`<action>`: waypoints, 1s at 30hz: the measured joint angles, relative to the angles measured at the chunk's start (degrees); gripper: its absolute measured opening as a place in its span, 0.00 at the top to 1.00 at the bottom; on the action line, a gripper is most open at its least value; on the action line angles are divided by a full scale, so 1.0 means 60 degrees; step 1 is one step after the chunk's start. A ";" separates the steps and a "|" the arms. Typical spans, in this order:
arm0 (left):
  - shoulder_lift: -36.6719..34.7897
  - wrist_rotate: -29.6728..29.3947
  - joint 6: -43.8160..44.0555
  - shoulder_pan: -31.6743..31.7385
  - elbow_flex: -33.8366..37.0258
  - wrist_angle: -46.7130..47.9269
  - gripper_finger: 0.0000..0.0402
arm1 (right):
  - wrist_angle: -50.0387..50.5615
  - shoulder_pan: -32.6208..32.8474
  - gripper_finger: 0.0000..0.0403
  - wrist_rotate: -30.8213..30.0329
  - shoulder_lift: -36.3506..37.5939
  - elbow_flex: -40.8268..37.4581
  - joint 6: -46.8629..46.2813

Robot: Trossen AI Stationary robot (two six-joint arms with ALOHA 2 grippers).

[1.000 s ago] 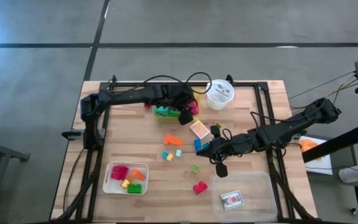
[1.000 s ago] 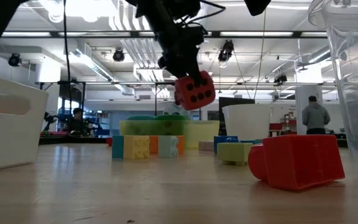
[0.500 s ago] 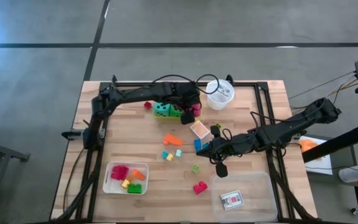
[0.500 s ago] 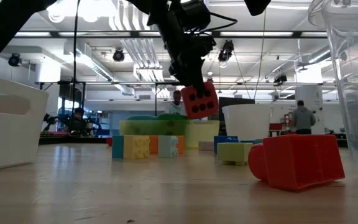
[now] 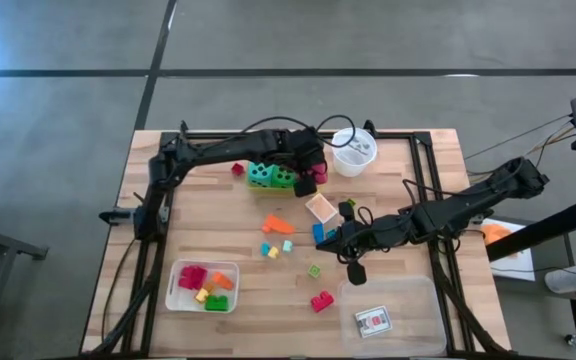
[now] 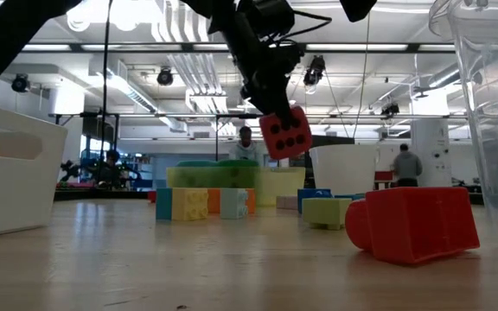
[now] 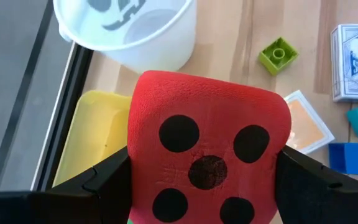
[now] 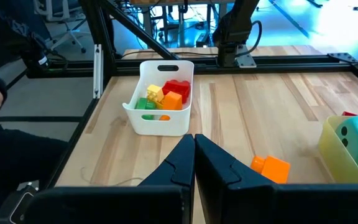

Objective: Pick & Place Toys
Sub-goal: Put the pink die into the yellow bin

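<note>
A red die with black dots [image 7: 207,155] hangs in the air in my left gripper [image 5: 311,176], over the right end of the yellow tray [image 5: 280,180] and beside the white cup [image 5: 353,150]. A green die [image 5: 268,177] lies in that tray. In the low view the red die [image 6: 284,132] hangs tilted below the dark fingers. My right gripper [image 5: 334,240] hovers shut and empty over mid-table, near a blue block [image 5: 319,232]. Small blocks lie loose on the wood: orange [image 5: 278,224], green [image 5: 314,271], red [image 5: 321,301]. My left gripper pinches the red die by two opposite sides [image 7: 138,168] between its two fingers [image 7: 98,183]. The fingers slant down from the table's left side. The die is lifted clear of tray and table and sits tilted, its five-dot face toward the wrist camera.
A white tray [image 5: 204,285] with several blocks stands near the front left. A clear tray [image 5: 408,300] holding a card pack is at the front right. A small clear tray with an orange bottom [image 5: 320,207] lies between the grippers. People stand in the room beyond.
My left gripper has carried the red die toward the table's right edge and the white cup, sinking a little and rolling, so the die has turned. The green die in the yellow tray has come out from under the arm.
</note>
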State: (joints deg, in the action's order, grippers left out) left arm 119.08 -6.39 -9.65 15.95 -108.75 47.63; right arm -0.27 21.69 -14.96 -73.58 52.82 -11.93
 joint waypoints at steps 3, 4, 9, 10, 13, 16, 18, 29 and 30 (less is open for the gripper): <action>-0.0008 -0.0002 -0.0034 0.0074 0.0063 0.0061 0.28 | 0.0000 0.0001 0.98 0.0000 0.0000 -0.0001 0.0002; -0.0004 -0.0004 -0.0059 0.0108 0.0076 0.0091 0.28 | -0.0002 0.0007 0.98 0.0000 0.0000 -0.0001 0.0002; 0.0066 -0.0023 -0.0069 0.0235 0.0311 0.0097 0.28 | -0.0004 0.0007 0.98 0.0000 0.0000 -0.0001 0.0002; 0.0092 0.0002 -0.0069 0.0256 0.0428 0.0020 0.28 | 0.0000 0.0007 0.98 0.0000 0.0000 -0.0001 0.0002; 0.0125 0.0131 0.0010 0.0299 0.0596 -0.0094 0.28 | 0.0000 0.0007 0.98 0.0000 0.0000 0.0000 0.0001; 0.0125 0.0170 0.0080 0.0305 0.0735 -0.0026 0.28 | -0.0004 0.0007 0.98 0.0000 0.0000 -0.0001 0.0002; 0.0125 0.0167 0.0080 0.0305 0.0816 -0.0064 0.28 | -0.0002 0.0007 0.98 0.0000 0.0000 -0.0001 0.0002; 0.0077 0.0218 0.0186 0.0305 0.1075 0.0278 0.28 | -0.0004 0.0004 0.98 0.0000 0.0000 0.0001 0.0002; 0.0077 0.0216 0.0184 0.0301 0.1117 0.0276 0.28 | -0.0002 0.0004 0.98 -0.0002 -0.0002 0.0000 0.0002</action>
State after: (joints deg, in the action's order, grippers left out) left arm 119.55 -5.09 -8.55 17.76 -102.05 49.29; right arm -0.29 21.71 -14.98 -73.60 52.82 -11.92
